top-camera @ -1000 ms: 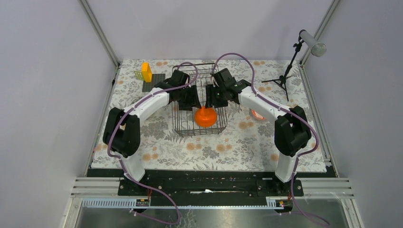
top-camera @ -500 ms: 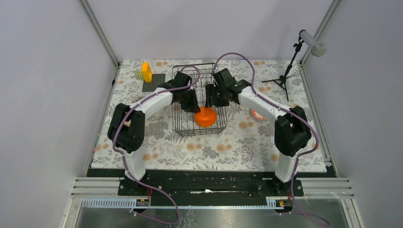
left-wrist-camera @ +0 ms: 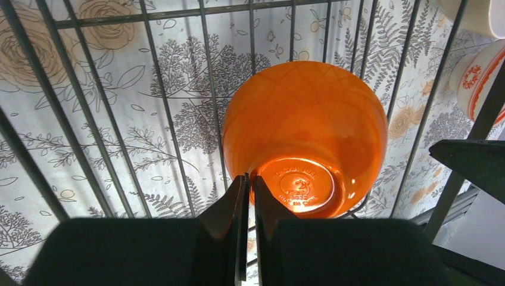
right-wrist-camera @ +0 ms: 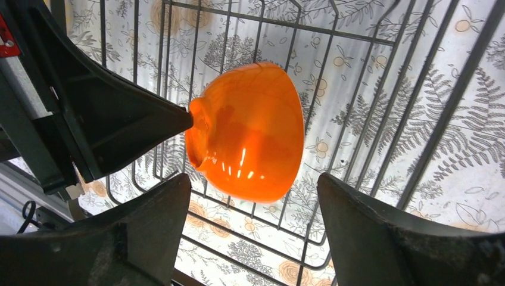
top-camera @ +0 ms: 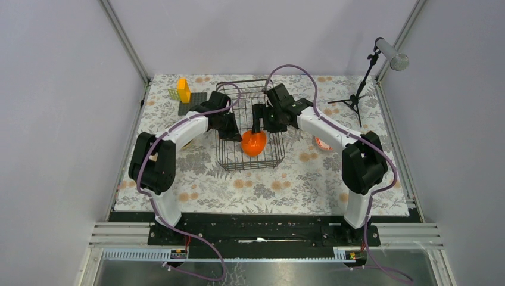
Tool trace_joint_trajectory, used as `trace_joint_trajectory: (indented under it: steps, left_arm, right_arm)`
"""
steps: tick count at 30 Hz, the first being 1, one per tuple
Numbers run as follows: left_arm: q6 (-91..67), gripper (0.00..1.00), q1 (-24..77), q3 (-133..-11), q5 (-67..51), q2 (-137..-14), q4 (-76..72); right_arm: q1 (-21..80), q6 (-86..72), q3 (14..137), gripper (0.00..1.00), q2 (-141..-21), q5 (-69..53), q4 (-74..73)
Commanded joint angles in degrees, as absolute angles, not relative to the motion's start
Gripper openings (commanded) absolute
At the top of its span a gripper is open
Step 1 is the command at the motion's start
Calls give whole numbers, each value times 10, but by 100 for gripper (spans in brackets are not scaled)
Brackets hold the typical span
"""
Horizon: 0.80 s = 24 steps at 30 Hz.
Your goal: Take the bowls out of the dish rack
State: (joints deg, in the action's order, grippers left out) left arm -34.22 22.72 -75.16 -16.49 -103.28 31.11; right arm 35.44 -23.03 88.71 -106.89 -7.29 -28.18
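A plain orange bowl [top-camera: 253,143] hangs tipped on its side inside the black wire dish rack [top-camera: 250,162]. My left gripper [left-wrist-camera: 251,180] is shut on the foot ring at the bowl's base [left-wrist-camera: 304,137], one finger inside the ring and one outside. The right gripper [right-wrist-camera: 252,186] stands wide open just behind the bowl [right-wrist-camera: 250,131], with its fingers [right-wrist-camera: 149,220] apart from the bowl. Outside the rack on the right lie a white bowl with red bands [left-wrist-camera: 476,77] and a beige bowl [left-wrist-camera: 476,15]. The banded bowl [top-camera: 322,143] shows partly behind the right arm.
A flat black mat [top-camera: 193,101] with a yellow block [top-camera: 184,90] lies at the back left. A small tripod [top-camera: 356,98] carrying a grey cylinder [top-camera: 392,53] stands at the back right. A floral cloth [top-camera: 238,187] covers the table.
The left gripper has closed onto the orange bowl's foot and the bowl has tipped up and shifted slightly left. The right gripper has opened wider.
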Motion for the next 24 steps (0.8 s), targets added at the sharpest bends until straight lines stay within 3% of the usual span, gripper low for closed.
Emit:
trace_joint_trajectory:
  steps: [1, 8, 17, 24]
  left_arm:
    - [-330, 9, 221, -732, -150, -1017, 315]
    - [-321, 9, 216, -729, -155, -1020, 315]
    - [-311, 9, 211, -726, -162, -1020, 317]
    - [-307, 10, 208, -733, -166, -1019, 321]
  right_arm:
    - [360, -238, 923, 87, -1093, -107, -286]
    - [359, -269, 931, 98, -1120, -131, -282]
    - [332, -343, 894, 75, -1111, -245, -206]
    - [329, -373, 870, 65, -1121, -291, -144]
